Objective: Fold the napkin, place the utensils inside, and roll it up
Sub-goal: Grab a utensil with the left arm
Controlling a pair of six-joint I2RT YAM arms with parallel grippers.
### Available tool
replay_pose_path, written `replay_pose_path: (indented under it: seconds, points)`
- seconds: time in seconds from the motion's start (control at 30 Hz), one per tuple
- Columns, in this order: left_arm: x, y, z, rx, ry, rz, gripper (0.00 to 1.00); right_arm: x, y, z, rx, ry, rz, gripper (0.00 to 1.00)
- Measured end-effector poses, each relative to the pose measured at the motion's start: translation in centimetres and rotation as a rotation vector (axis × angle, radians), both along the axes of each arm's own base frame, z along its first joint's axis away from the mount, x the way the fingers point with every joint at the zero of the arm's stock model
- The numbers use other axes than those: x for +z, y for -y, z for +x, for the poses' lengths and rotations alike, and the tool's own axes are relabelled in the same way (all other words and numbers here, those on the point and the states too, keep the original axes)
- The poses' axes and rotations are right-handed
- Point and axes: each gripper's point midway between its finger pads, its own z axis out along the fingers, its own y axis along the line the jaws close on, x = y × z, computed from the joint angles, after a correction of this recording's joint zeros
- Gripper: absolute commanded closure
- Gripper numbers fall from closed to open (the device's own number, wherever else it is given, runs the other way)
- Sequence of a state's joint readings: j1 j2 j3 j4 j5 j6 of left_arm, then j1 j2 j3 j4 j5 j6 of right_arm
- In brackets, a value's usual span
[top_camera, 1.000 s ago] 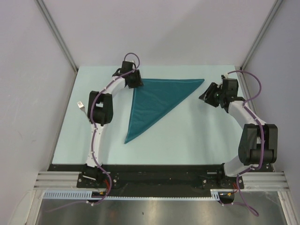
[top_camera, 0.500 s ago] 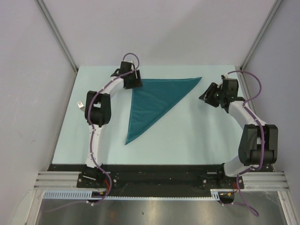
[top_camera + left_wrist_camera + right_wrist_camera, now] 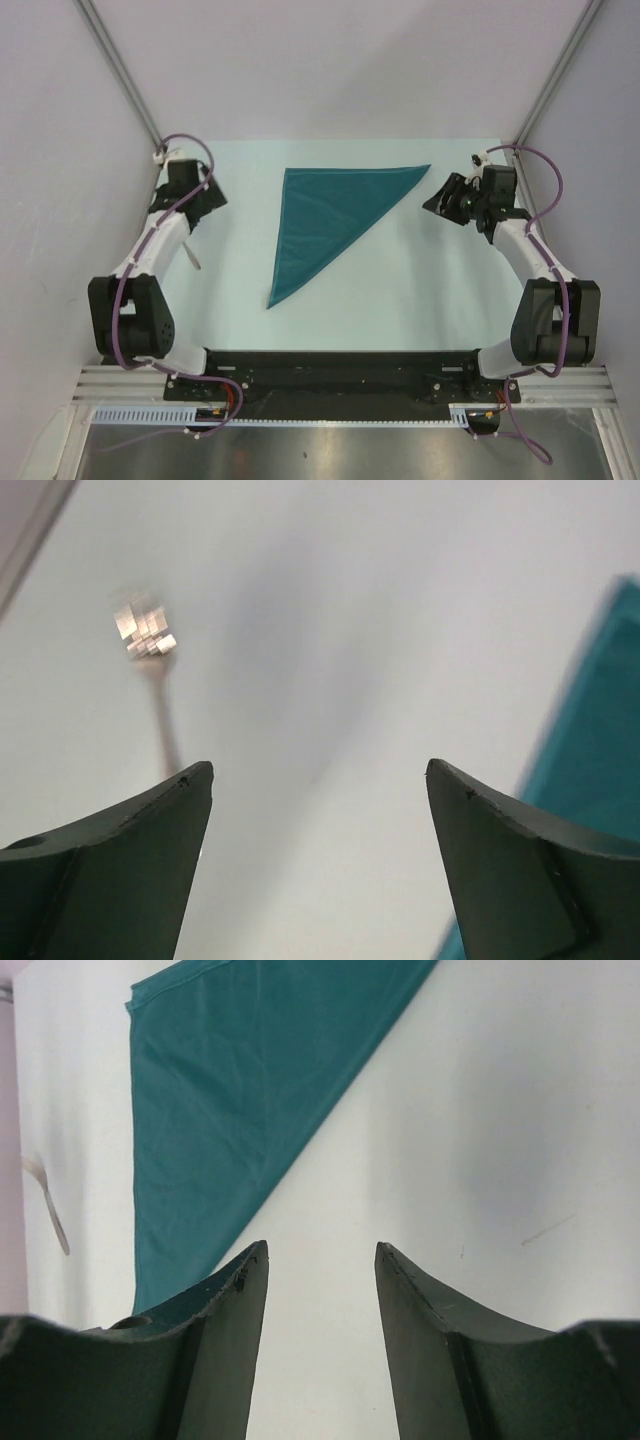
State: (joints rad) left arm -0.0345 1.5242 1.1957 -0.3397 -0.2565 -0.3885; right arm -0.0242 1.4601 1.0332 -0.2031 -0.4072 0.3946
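Though tiny overhead, fork (image 3: pixel 158 692) large L-wrist.

On the pale table (image 3: pixel 420 290) is laid a dark teal triangular fabric napkin (image 3: pixel 325 215); well apart, leftward, a silver metal fork (image 3: pixel 158 695).

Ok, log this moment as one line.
napkin: folded triangle, flat | fork: left of napkin, apart | left fingers: open, empty | right fingers: open, empty

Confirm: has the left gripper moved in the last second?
Yes. The left gripper left the napkin's far-left corner and swung left, toward the table's left edge, jaws open.
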Motion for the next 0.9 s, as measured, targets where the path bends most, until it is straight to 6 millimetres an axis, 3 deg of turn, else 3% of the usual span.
replay_pose_path:
  seconds: [0.03, 0.13, 0.23, 0.4, 0.67, 0.9]
  points:
    - [-1.5, -2.2, -1.6, 0.058, -0.038, 0.004, 0.11, 0.0, -0.1, -0.1, 0.009, 0.001, 0.007, 0.48]
    - [-5.9, -6.1, -5.8, 0.181, -0.167, 0.022, 0.13, 0.0, -0.6, -0.5, 0.042, 0.001, 0.033, 0.48]
    - [-8.6, -6.9, -8.7, 0.216, -0.275, 0.031, 0.15, 0.1, -1.3, -1.1, 0.076, 0.002, 0.057, 0.47]
    - [-9.0, -7.4, -8.8, 0.259, -0.273, 0.02, 0.26, 0.6, -2.4, -1.5, 0.118, 0.014, 0.072, 0.47]
    - [-13.1, -8.8, -9.0, 0.412, -0.345, -0.057, 0.33, 2.0, -4.3, -2.4, 0.18, 0.051, 0.078, 0.47]
    - [-13.7, -9.1, -8.0, 0.492, -0.292, -0.099, 0.38, 2.1, -4.4, -2.4, 0.185, 0.053, 0.081, 0.47]
